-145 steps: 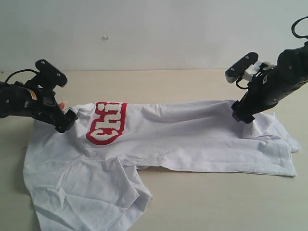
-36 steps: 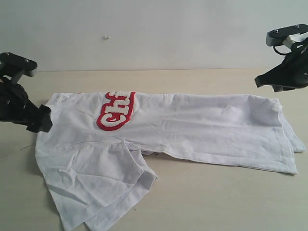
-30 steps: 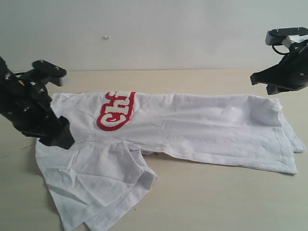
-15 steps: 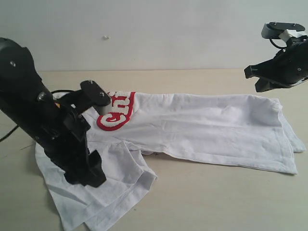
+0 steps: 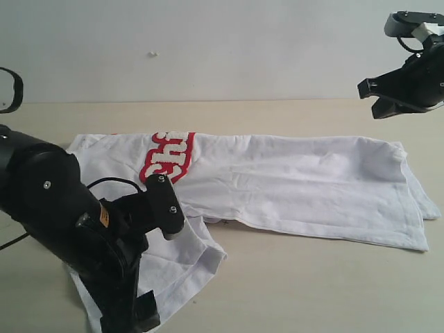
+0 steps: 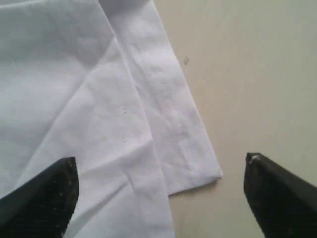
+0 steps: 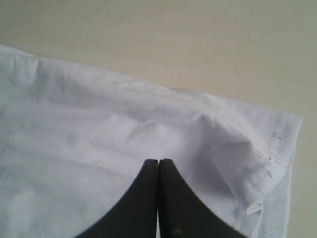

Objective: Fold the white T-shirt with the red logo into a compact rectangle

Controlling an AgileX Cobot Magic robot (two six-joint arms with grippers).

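The white T-shirt (image 5: 298, 180) lies flat across the table, folded lengthwise, with one sleeve (image 5: 184, 260) spread toward the front left. Its red logo (image 5: 166, 155) sits at the fold near the far left, only partly showing. My left gripper (image 5: 132, 316) hangs open over that sleeve's outer end. In the left wrist view the left gripper (image 6: 159, 161) has nothing between its jaws, and the sleeve hem corner (image 6: 213, 173) lies below them. My right gripper (image 5: 371, 94) is raised above the shirt's far right end, and in the right wrist view it (image 7: 158, 161) is shut and empty over the cloth (image 7: 99, 134).
The bare beige table (image 5: 319, 284) runs along the front and right of the shirt. A pale wall (image 5: 243, 48) stands behind the table. The left arm's bulky body (image 5: 55, 208) hides part of the shirt's left side.
The left arm swung from the shirt's far-left end down toward the front, over the sleeve. The right gripper lifted and drew back slightly to the right. The shirt has shifted slightly back and to the right.
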